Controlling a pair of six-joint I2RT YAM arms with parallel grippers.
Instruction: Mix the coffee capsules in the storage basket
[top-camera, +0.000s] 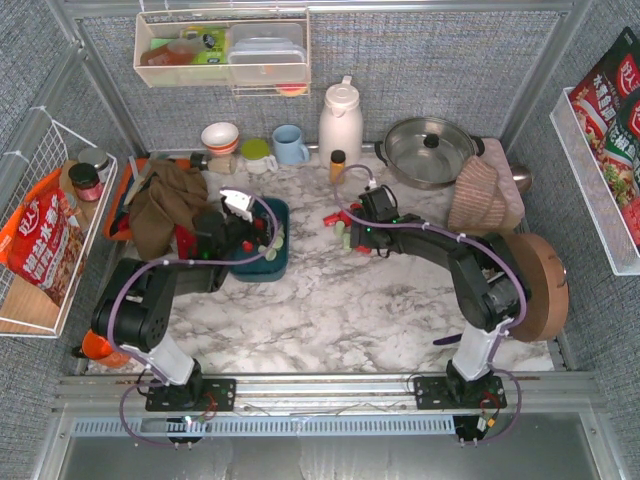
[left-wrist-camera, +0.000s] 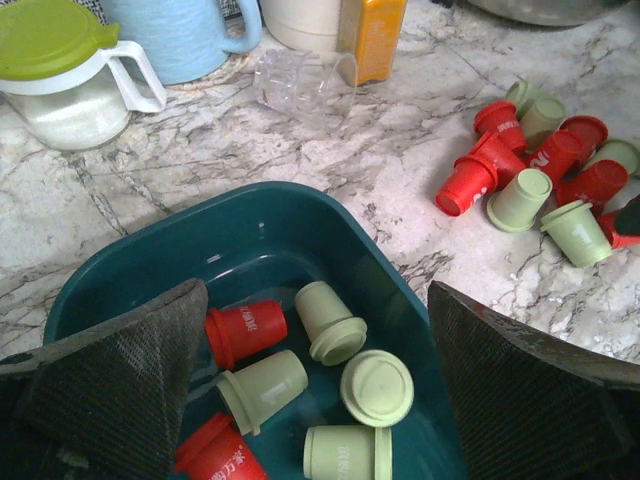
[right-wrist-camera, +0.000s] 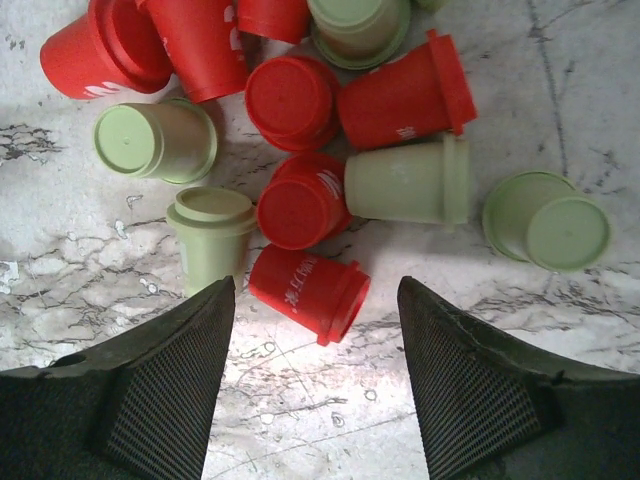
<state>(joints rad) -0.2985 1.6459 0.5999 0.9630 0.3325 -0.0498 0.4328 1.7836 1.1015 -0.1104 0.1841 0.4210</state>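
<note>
The dark teal storage basket (top-camera: 277, 262) sits left of centre on the marble table; its wall also shows in the left wrist view (left-wrist-camera: 300, 225). Inside lie several capsules, red (left-wrist-camera: 245, 330) and mint green (left-wrist-camera: 377, 387). My left gripper (left-wrist-camera: 315, 385) hangs open and empty over the basket. A loose pile of red and green capsules (top-camera: 342, 228) lies on the table to the right, also in the left wrist view (left-wrist-camera: 540, 170). My right gripper (right-wrist-camera: 315, 330) is open just above that pile, with a red capsule (right-wrist-camera: 308, 293) lying between the fingers.
Behind the basket stand a green-lidded jar (left-wrist-camera: 60, 75), a blue mug (top-camera: 290, 145), an amber bottle (top-camera: 338, 165), a clear cup (left-wrist-camera: 305, 88) on its side, a white thermos (top-camera: 340, 120) and a lidded pot (top-camera: 428, 150). A brown cloth (top-camera: 165, 205) lies left of the basket.
</note>
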